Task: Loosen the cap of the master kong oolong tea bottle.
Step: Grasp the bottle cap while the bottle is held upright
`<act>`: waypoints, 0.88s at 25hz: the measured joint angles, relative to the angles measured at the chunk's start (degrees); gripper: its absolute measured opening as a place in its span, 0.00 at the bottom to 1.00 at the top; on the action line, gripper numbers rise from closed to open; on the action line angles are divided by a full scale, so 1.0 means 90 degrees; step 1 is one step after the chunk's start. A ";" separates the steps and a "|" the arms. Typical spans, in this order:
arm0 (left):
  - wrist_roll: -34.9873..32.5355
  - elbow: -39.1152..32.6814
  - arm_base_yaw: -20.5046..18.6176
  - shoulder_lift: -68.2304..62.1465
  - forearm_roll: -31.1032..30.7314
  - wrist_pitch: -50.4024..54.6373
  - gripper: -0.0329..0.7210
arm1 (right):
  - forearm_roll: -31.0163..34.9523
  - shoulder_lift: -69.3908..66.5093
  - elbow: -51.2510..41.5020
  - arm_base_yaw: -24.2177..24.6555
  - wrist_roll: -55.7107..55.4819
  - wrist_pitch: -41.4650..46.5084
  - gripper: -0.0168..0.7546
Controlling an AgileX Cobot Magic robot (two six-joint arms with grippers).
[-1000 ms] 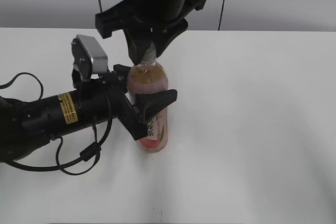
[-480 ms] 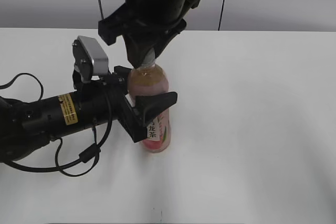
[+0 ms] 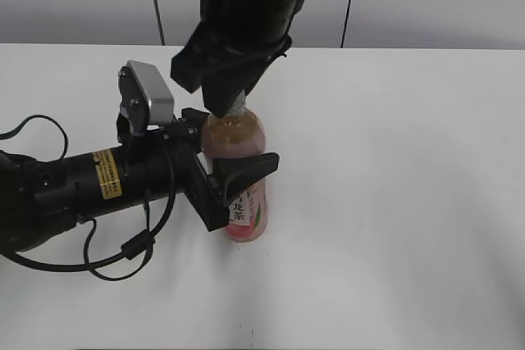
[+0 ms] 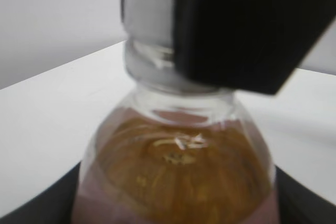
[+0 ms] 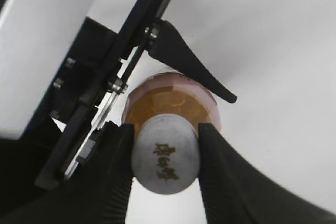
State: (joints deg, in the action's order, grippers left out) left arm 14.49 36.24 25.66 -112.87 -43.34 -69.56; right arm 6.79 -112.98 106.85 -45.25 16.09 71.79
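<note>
Midway, by the look: left gripper (image 3: pixel 234 174) jaws clamping the master kong oolong tea bottle (image 3: pixel 238 174) upright on the desk (image 3: pixel 394 202), right gripper (image 5: pixel 165 153) jaws pinching the cap (image 5: pixel 166 155), seated on the neck, loosening unconfirmed.

We find the master kong oolong tea bottle (image 3: pixel 238 178) standing upright on the table (image 3: pixel 394 202), slightly left of centre. The left gripper (image 3: pixel 225 174) reaches in from nine o'clock and brackets the bottle's body, one finger at six o'clock of it, the other behind at twelve o'clock. The right gripper (image 3: pixel 232 96) descends from directly above. In the right wrist view its fingers (image 5: pixel 115 171) sit at three and nine o'clock of the cap (image 5: pixel 165 156), touching it on both sides.
</note>
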 joint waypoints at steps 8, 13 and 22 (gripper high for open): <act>-0.0014 0.0000 0.0000 0.0000 -0.0076 -0.0006 0.63 | 0.0061 0.0005 0.0000 0.0000 0.3152 0.0000 0.39; -0.0019 0.0000 -0.0012 0.0000 -0.0179 -0.0013 0.63 | 0.0115 0.0020 0.0000 0.0000 0.5469 0.0013 0.39; -0.0032 0.0000 -0.0012 0.0000 -0.0199 -0.0013 0.63 | 0.0137 0.0044 0.0000 0.0000 0.8763 0.0026 0.39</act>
State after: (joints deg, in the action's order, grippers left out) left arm 14.20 36.24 25.55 -112.87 -45.13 -69.68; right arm 8.02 -112.58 106.84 -45.25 94.96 72.03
